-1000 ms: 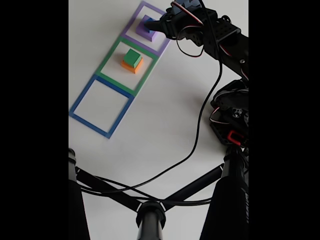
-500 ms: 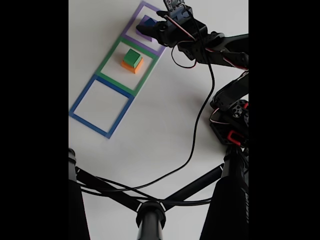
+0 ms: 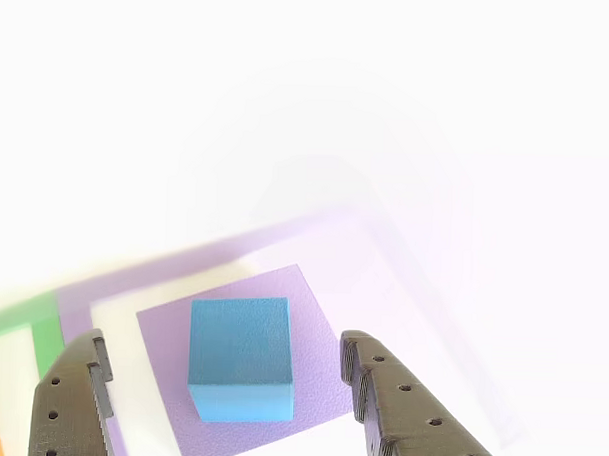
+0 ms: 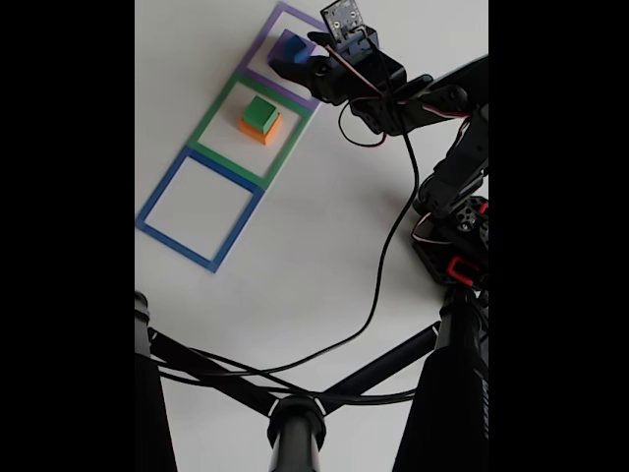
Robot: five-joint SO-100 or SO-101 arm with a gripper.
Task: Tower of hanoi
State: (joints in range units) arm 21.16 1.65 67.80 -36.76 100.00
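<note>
A: Other view first. Small matte blue cube (image 3: 240, 358) sits on the flat pale-purple square slab (image 3: 316, 340), inside the purple square outline (image 3: 133, 277). The gripper (image 3: 224, 390) is spread wide, dark fingers (image 3: 398, 411) either side of the cube, touching nothing.

B: Fixed view?

A: Same cube (image 4: 288, 45) at the far end of the row, gripper (image 4: 313, 69) just beside it. Green cube (image 4: 260, 112) stacked on orange cube (image 4: 257, 129) in the green square outline (image 4: 208, 128); blue square outline (image 4: 187, 249) bare.

B: Risk?

A: Imo an off-centre close. One finger lands first, cube skids or twists, maybe drags the slab w/ it.
</note>
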